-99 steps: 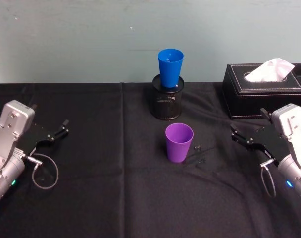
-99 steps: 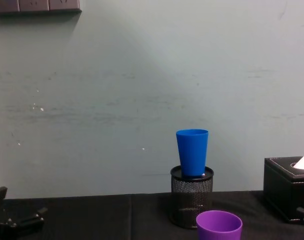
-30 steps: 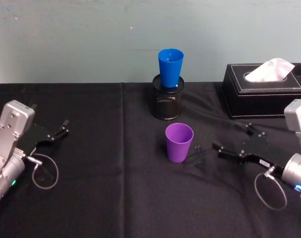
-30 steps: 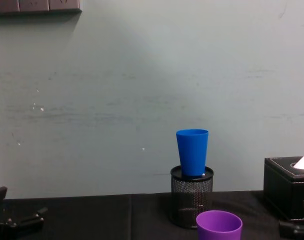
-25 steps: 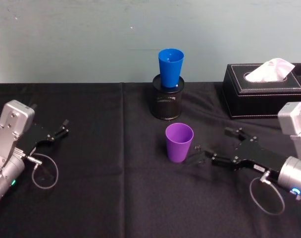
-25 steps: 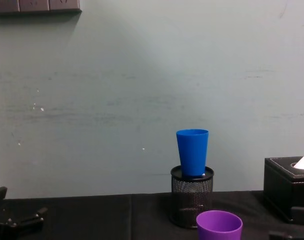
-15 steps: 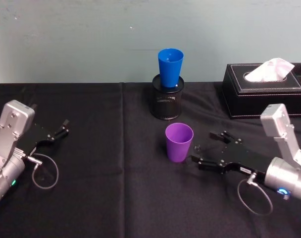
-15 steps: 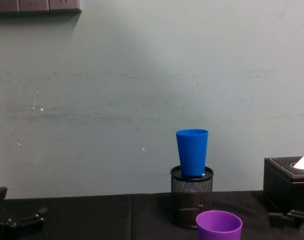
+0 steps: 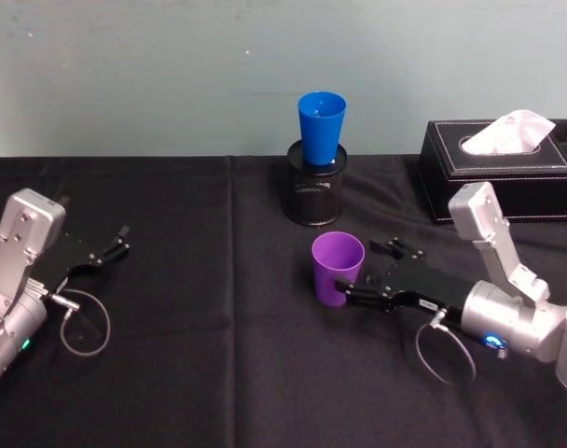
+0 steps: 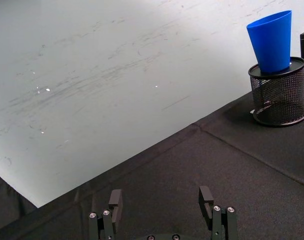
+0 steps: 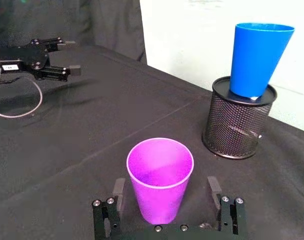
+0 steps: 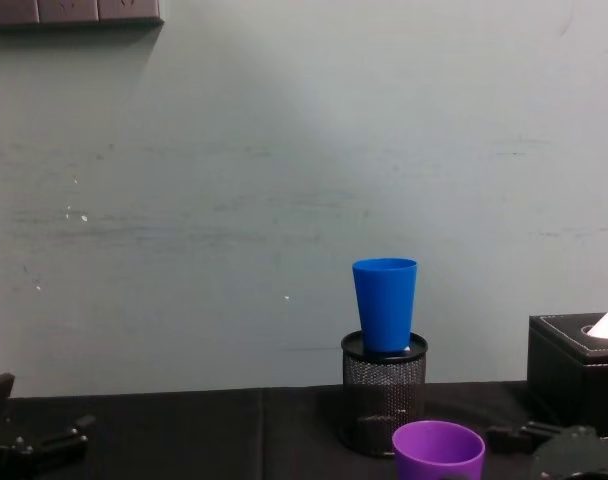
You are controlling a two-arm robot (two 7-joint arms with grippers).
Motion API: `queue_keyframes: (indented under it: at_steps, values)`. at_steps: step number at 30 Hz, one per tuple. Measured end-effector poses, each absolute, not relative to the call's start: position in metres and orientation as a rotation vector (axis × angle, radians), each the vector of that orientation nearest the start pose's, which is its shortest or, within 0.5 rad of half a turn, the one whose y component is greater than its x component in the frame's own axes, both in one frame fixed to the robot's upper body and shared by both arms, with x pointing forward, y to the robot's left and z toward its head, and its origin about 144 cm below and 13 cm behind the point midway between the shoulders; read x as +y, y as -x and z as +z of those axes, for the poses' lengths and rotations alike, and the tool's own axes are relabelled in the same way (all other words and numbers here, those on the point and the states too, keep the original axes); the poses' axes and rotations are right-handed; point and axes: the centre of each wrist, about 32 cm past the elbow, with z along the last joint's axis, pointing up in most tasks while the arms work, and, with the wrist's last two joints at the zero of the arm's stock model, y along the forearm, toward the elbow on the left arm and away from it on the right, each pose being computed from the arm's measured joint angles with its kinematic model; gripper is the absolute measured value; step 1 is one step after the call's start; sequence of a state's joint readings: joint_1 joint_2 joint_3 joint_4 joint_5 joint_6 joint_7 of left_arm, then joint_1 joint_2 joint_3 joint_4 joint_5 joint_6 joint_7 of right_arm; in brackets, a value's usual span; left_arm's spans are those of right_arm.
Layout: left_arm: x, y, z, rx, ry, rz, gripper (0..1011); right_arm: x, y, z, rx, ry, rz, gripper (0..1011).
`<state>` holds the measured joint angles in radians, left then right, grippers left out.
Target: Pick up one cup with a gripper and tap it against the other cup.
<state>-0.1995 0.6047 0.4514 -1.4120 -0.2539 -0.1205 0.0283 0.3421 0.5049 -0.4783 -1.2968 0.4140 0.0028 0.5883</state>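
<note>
Black tablecloth [image 9: 218, 373] underneath: the purple cup [image 9: 338, 266] stands upright between my right gripper's [image 11: 165, 185] spread fingers, not yet pinched. The blue cup [image 9: 321, 126] lies straight beyond, higher, perched on the mesh holder [image 9: 313, 198]. My left gripper [image 9: 111, 250] rests spread, well off to the left

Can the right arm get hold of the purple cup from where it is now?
Probably yes: the right gripper has its open fingers on either side of the purple cup, with nothing in between.

A black mesh pen holder [image 9: 313, 198] stands near the back of the black tablecloth [image 9: 200, 355]. A black tissue box [image 9: 498, 182] sits to its right, with a white tissue [image 9: 517, 129] poking out.
</note>
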Motion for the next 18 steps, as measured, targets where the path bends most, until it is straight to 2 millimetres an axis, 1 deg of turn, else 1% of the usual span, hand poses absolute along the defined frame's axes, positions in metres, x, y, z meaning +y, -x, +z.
queue_keyframes:
  at_steps: [7,18]
  values:
    - [0.31,-0.489,1.14,-0.285,-0.304,1.248,1000,-0.277,-0.54,1.148,0.041,0.225,-0.701,1004]
    - [0.31,-0.489,1.14,-0.285,-0.304,1.248,1000,-0.267,-0.548,1.142,0.053,0.218,-0.7,1004]
